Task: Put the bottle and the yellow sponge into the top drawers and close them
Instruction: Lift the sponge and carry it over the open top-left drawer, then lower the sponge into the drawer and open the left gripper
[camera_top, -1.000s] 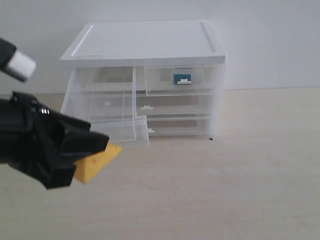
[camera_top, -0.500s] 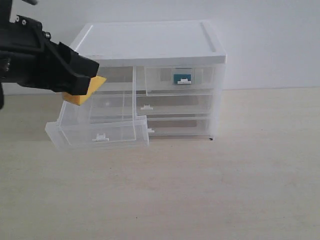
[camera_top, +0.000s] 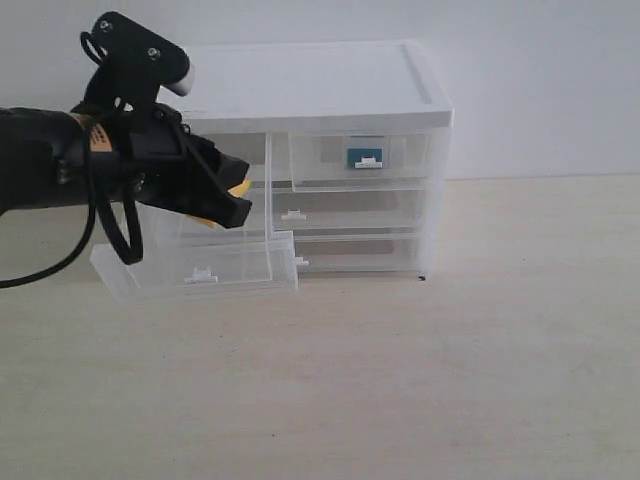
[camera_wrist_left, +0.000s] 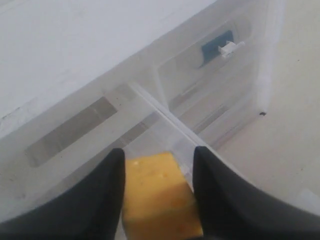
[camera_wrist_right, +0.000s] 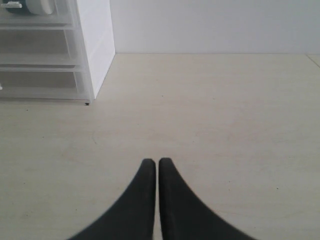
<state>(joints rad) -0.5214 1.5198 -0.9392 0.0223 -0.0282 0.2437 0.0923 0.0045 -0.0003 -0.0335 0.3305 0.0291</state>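
Exterior view: showed the left gripper (camera_top: 232, 200) pinching the yellow sponge (camera_top: 238, 188) over the rear of the pulled-out top left drawer (camera_top: 120, 275), and the bottle (camera_top: 363, 156) inside the shut top right drawer (camera_top: 410, 150).

Left wrist view: showed the sponge apparently just beside the centre divider (camera_wrist_left: 165, 117). Judged 2 risks: clipping it, or releasing too deep and jamming the drawer's closing.

Right wrist view: showed the right gripper (camera_wrist_right: 157, 164) pressed together, holding nothing.

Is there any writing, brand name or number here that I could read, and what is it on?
No text can be read anywhere.
On the bottle, behind the front of the right top drawer: only a teal patch shows, too blurred to read any label.
On the yellow sponge and the white cabinet top: no marks show.
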